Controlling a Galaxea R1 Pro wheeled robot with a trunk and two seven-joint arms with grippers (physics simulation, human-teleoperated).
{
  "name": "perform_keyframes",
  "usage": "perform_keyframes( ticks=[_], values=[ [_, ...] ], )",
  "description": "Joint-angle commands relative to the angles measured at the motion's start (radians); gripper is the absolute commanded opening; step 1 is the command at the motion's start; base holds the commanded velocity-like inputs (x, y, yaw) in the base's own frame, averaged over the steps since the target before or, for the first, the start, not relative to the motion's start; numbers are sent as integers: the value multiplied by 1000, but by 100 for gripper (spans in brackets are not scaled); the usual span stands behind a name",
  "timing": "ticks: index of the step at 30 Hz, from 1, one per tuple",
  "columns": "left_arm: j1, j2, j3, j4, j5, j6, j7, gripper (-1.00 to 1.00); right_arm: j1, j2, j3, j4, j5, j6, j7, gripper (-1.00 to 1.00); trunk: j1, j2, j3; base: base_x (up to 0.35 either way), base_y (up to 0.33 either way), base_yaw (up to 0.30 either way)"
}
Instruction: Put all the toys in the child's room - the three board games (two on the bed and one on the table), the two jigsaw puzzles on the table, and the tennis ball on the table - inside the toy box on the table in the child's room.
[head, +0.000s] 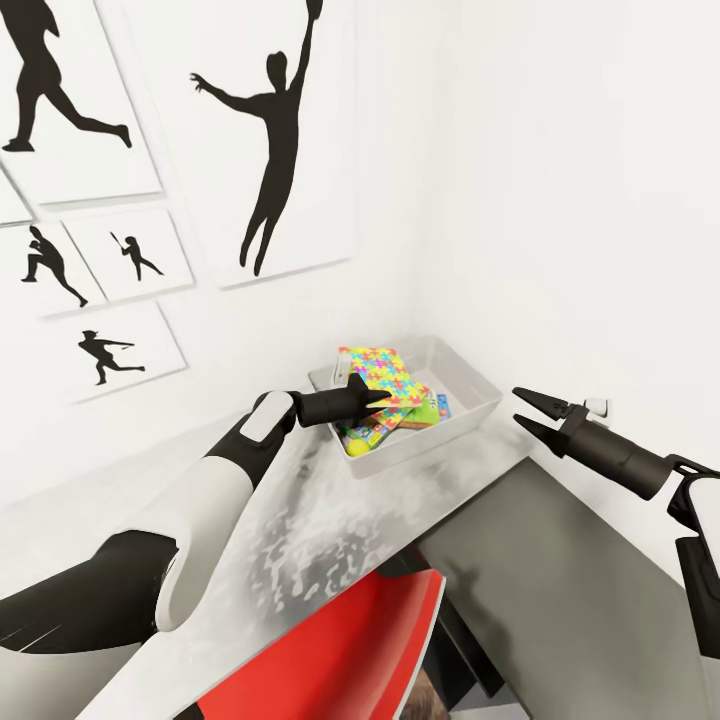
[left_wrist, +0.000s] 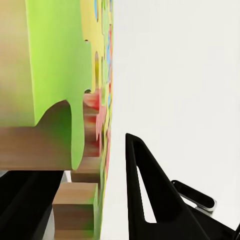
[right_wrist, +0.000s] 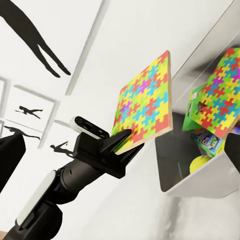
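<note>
**Puzzle held over toy box**

Jigsaw puzzle (right_wrist: 145, 102) sits clamped at its lower edge between fingers (right_wrist: 120, 137) of left gripper (head: 378, 397), board tilted w/ far edge up, above near-wall end of toy box (head: 478, 400). Box rests on table (head: 300, 520) at wall corner. Inside box: 2nd jigsaw puzzle (right_wrist: 224, 97), a green-edged game box (right_wrist: 195, 105), tennis ball (right_wrist: 201, 162) at bottom. Right gripper (head: 530, 408): fingers apart, nothing between them, beside box over table edge. Sport silhouette prints (head: 265, 130) on wall.
</note>
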Motion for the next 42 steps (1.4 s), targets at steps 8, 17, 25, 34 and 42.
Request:
perform_keyframes(
  ticks=[8, 17, 25, 34, 42],
  values=[
    [-1, 0, -2, 1, -7, 1, -9, -100, 0, 2, -3, 0, 11, 4, 10, 100, 0, -2, -10, 0, 0, 0],
    [-1, 0, -2, 1, -7, 1, -10, 100, 1, 2, -4, 0, 11, 4, 10, 100, 0, -2, -25, 0, 0, 0],
    [-1, 0, -2, 1, -7, 2, -14, 100, 1, 2, -4, 0, 11, 4, 11, 100, 0, -2, -37, 0, 0, 0],
    [-1, 0, -2, 0, -7, 20, -41, 100, 1, 0, -4, 0, 11, 4, 11, 100, 0, -2, -52, 0, 0, 0],
    [-1, 0, -3, -13, -7, 112, -150, 100, 1, -1, -4, 0, 11, 4, 11, 100, 0, -2, -62, 0, 0, 0]
  ],
)
